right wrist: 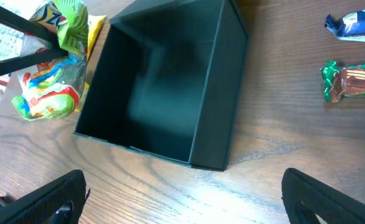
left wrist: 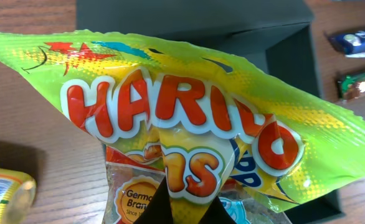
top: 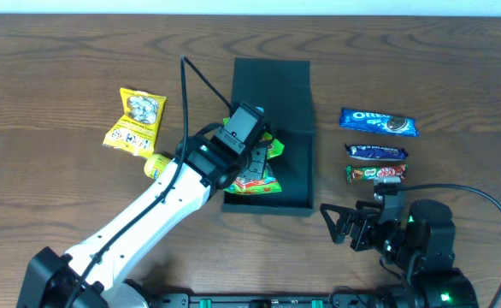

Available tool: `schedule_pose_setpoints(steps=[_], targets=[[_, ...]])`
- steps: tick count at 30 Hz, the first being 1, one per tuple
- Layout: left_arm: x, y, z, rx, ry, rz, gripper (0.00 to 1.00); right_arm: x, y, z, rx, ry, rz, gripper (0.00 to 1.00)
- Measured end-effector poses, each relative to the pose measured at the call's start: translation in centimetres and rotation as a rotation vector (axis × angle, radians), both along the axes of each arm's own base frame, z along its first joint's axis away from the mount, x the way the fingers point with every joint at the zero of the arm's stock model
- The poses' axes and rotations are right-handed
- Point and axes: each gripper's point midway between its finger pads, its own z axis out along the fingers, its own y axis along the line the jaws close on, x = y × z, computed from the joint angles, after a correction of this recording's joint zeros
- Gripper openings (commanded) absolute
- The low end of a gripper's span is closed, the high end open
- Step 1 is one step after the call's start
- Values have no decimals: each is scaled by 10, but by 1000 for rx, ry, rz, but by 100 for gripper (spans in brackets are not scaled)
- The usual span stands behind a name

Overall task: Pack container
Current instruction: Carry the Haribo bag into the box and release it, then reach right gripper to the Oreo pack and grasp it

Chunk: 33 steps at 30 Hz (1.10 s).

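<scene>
The dark teal-green container (top: 295,158) lies open in the middle of the table, its flap lid (top: 272,79) laid back at the far side. My left gripper (top: 252,162) is shut on a green and yellow Haribo bag (top: 259,178) and holds it over the container's left wall. In the left wrist view the Haribo bag (left wrist: 189,118) fills the frame, pinched between the fingers (left wrist: 189,208), with the container (left wrist: 276,43) behind it. My right gripper (top: 340,224) is open and empty, just right of the container's front corner. The right wrist view shows the container's (right wrist: 217,106) inside bare and the bag (right wrist: 52,93) at its left edge.
A yellow snack packet (top: 137,120) and a small yellow pack (top: 155,165) lie left of the container. To its right lie an Oreo pack (top: 379,122), a blue bar (top: 376,152) and a green bar (top: 374,173).
</scene>
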Motion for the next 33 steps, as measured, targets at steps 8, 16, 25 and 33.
schedule_pose_setpoints(steps=[8,16,25,33], targets=[[-12,-10,-19,6,77,53,95,-3,1,-2,4,14,6,99],[-2,6,6,-22,17,69,80,8,19,31,82,-131,101,1],[26,79,-30,-82,99,240,6,56,75,30,56,48,241,2],[-9,77,-89,-132,218,251,6,77,110,-72,-266,428,219,2]])
